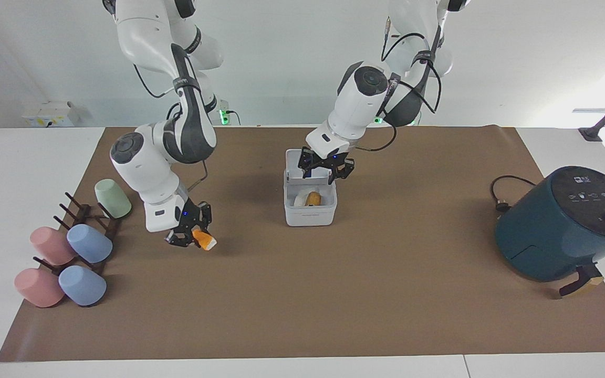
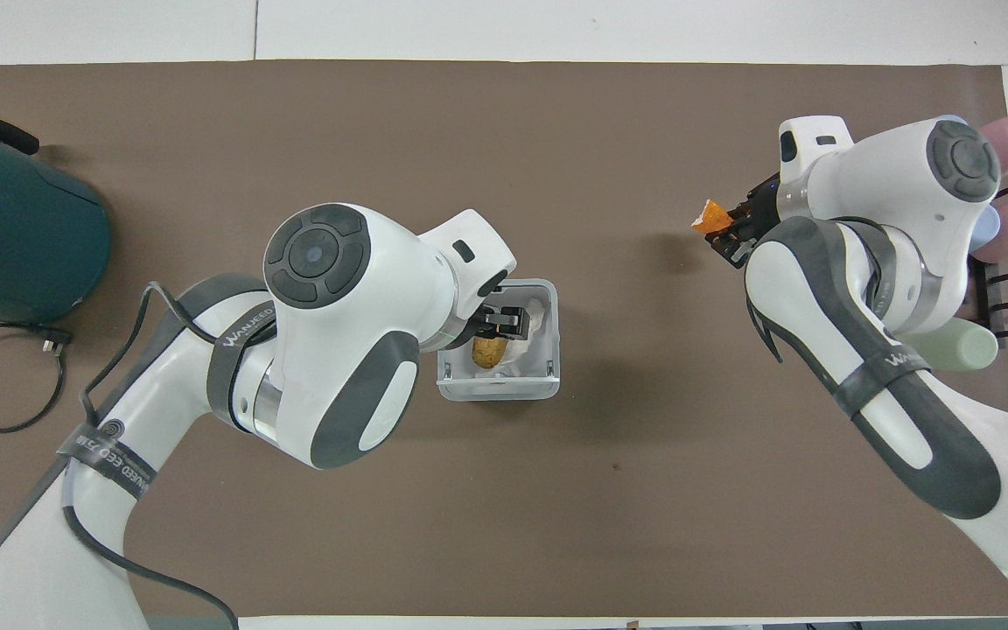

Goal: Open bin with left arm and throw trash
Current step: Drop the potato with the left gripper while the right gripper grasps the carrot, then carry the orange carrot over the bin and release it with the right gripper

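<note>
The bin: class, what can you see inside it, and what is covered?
Inside the open bin lie a yellow-brown lump and white tissue under it. The left gripper hangs above, and in the overhead view it covers part of the inside.

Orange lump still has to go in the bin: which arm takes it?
Right. The right gripper already holds the orange lump off the mat; the left gripper hangs open over the bin, crusty lump inside.
</note>
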Robot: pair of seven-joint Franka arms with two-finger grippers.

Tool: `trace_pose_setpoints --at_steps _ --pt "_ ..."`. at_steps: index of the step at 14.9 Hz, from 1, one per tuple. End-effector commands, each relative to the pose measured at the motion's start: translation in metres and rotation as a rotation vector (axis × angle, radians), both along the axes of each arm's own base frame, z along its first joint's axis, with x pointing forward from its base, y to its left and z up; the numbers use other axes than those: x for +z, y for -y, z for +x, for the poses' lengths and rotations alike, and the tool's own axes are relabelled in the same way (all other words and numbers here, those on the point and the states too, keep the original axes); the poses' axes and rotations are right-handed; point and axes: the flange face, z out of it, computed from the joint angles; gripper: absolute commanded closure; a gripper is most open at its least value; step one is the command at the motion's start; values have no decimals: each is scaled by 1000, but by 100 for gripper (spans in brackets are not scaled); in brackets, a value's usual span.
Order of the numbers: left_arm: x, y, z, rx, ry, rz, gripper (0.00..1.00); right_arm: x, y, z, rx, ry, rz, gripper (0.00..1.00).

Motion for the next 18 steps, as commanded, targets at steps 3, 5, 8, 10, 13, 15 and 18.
trace_pose_setpoints --at_steps 3,5,8,10,13,15,18 --pt "32 -60 14 118 -36 3 0 55 -27 -13 -355 -135 46 100" --pt "41 -100 29 153 -27 41 0 70 -68 -18 -490 -154 63 100" --pt "62 -171 51 124 46 126 0 80 -133 -28 -692 -171 104 100" --pt "79 -219 62 125 77 153 0 87 -171 -36 -802 -176 143 100" --pt "99 -271 74 78 100 216 0 86 -226 -56 -849 -164 195 100" --pt "113 -305 76 60 101 232 0 80 -250 -71 -903 -170 222 100" --pt "142 -339 76 34 84 238 0 66 -272 -95 -969 -185 242 100"
